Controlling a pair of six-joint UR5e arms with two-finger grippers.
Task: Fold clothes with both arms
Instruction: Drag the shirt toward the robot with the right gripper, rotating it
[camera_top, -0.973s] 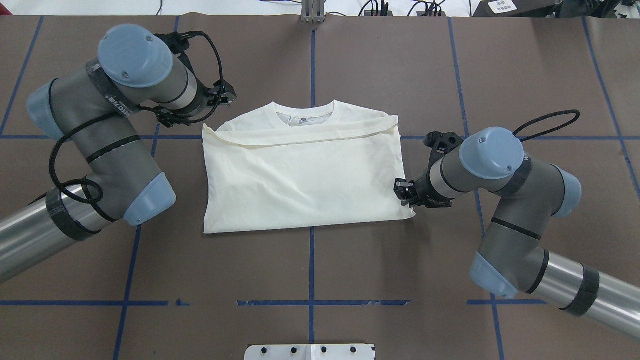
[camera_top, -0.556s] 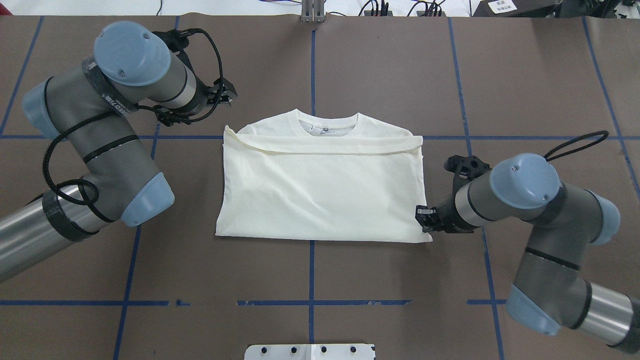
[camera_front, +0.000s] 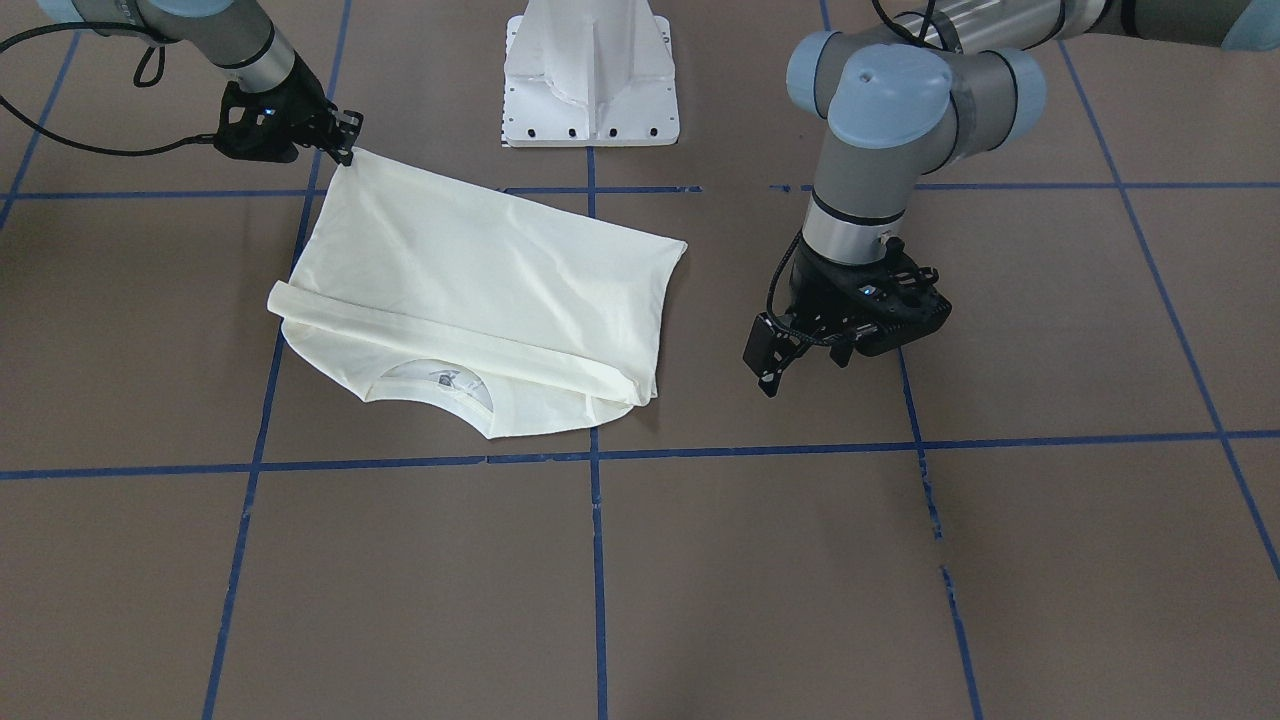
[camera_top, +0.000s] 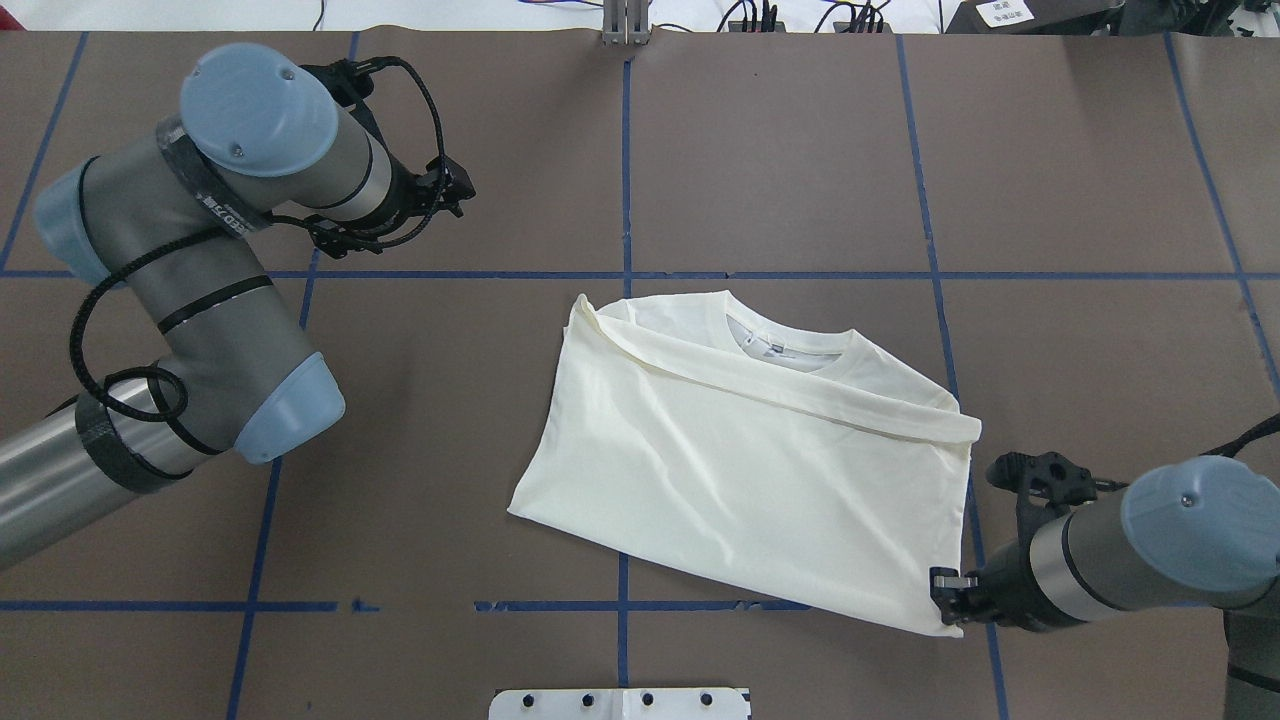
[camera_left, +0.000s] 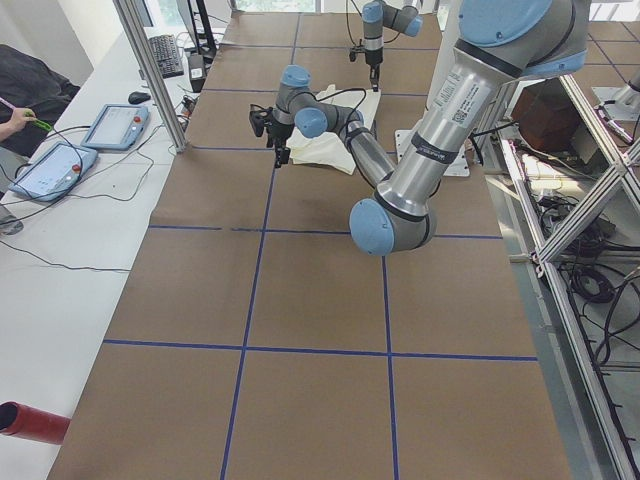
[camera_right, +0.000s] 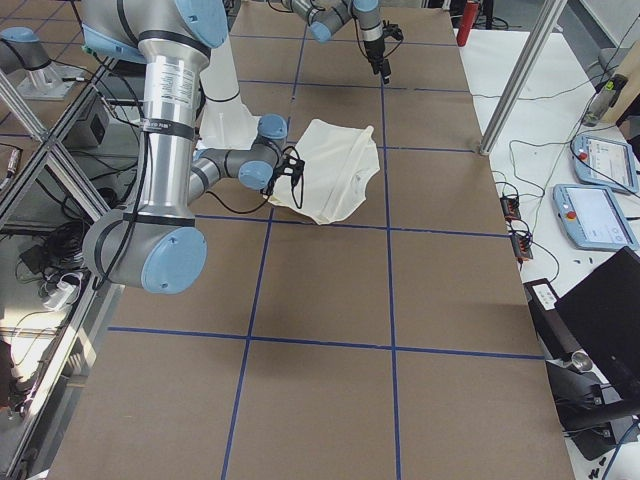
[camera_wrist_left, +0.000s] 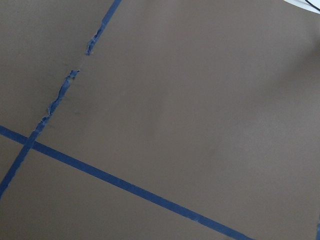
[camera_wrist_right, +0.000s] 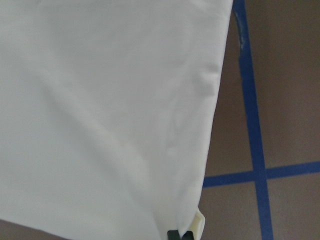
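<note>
A folded cream T-shirt (camera_top: 740, 480) lies askew on a brown table (camera_top: 800, 150). The right gripper (camera_top: 945, 592) pinches the shirt's hem corner. The left gripper (camera_top: 458, 190) hovers well apart from the shirt, jaws parted.

The light is bright, even and diffuse, falling from above in every view. On the brown table (camera_top: 1080, 150) shadows are faint and soft-edged. In the front-facing view a thin dark rim hugs the cream T-shirt (camera_front: 480, 270) along its edge from 3 to 5 o'clock. In the overhead view the silver tube of the left arm (camera_top: 40, 480), at 8 o'clock, carries a pale sheen. The right wrist view is soft, and the cloth there is nearly washed out, its creases barely showing. The left wrist view is slightly hazy, with a lighter patch at 2 o'clock. Both side views bend toward their edges, so the frame posts (camera_left: 150, 70) lean.
</note>
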